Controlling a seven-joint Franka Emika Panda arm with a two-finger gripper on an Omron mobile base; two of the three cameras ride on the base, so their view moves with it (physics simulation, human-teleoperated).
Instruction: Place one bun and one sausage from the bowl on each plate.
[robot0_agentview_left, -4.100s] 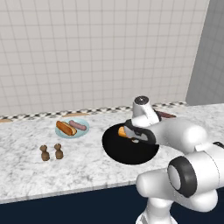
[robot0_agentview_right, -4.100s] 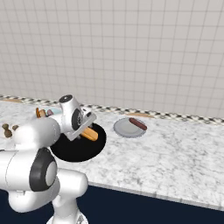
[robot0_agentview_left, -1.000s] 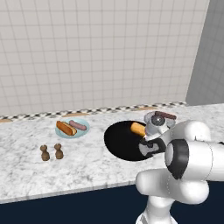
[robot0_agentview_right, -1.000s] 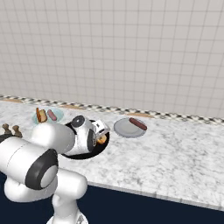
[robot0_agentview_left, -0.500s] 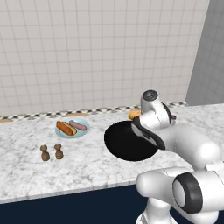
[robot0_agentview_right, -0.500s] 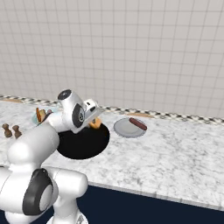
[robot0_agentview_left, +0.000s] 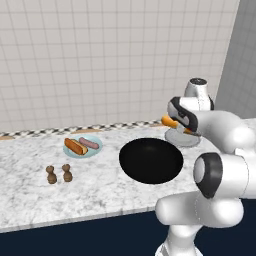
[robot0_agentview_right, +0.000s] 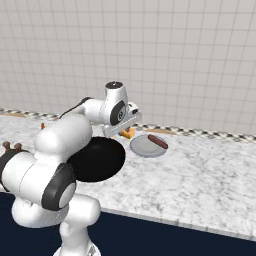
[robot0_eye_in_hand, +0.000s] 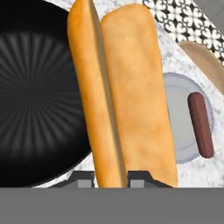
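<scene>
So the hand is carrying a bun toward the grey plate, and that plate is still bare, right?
Not quite. The hand does carry the bun toward the grey plate, but that plate is not bare: a sausage already lies on it, as the hand view shows.

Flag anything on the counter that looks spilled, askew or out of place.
Nothing stands out. The blue plate holds a bun and a sausage side by side, the grey plate holds one sausage, the black bowl sits upright and the two brown shakers stand. The claw holds a bun above the counter.
</scene>
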